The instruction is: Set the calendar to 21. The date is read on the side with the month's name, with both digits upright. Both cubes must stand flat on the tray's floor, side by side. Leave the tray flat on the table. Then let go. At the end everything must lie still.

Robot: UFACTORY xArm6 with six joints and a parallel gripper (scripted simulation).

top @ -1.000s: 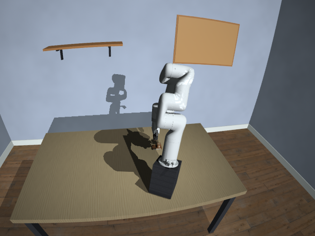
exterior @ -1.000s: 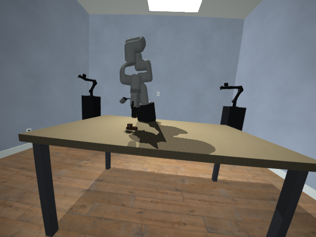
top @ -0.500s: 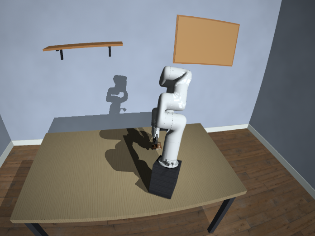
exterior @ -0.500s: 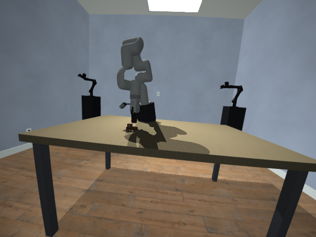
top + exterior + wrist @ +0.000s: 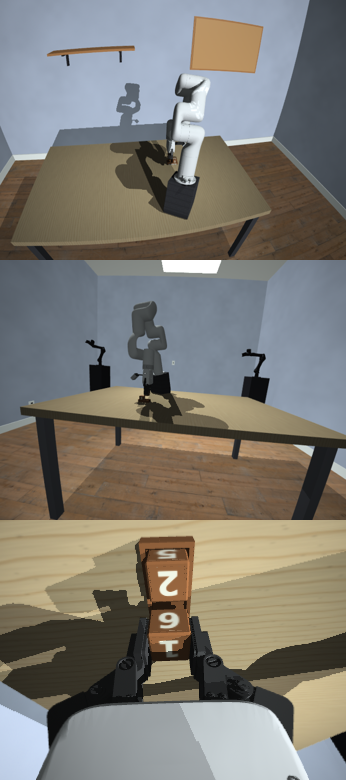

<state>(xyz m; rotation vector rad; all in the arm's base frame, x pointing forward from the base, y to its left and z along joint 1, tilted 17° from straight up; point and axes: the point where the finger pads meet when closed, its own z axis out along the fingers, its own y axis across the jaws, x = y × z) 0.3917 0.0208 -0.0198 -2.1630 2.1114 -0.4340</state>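
Observation:
In the wrist view my gripper [image 5: 169,630] is shut on a brown wooden cube [image 5: 169,634] that shows a 1 on top and a 9 on the side toward the camera. It sits at the near end of the brown tray [image 5: 166,546], with a small gap to a second cube [image 5: 168,577] that shows a 2 on top and a 5 on its far side. I cannot tell whether the held cube touches the tray's floor. In the top and exterior views the gripper [image 5: 171,156] [image 5: 145,391] hangs straight down over the small tray [image 5: 171,161] [image 5: 143,400] close to the arm's base.
The arm stands on a black pedestal [image 5: 180,197] on the wooden table. Two black camera stands [image 5: 99,376] [image 5: 255,387] stand behind the table. A shelf [image 5: 90,51] and a cork board [image 5: 225,44] hang on the wall.

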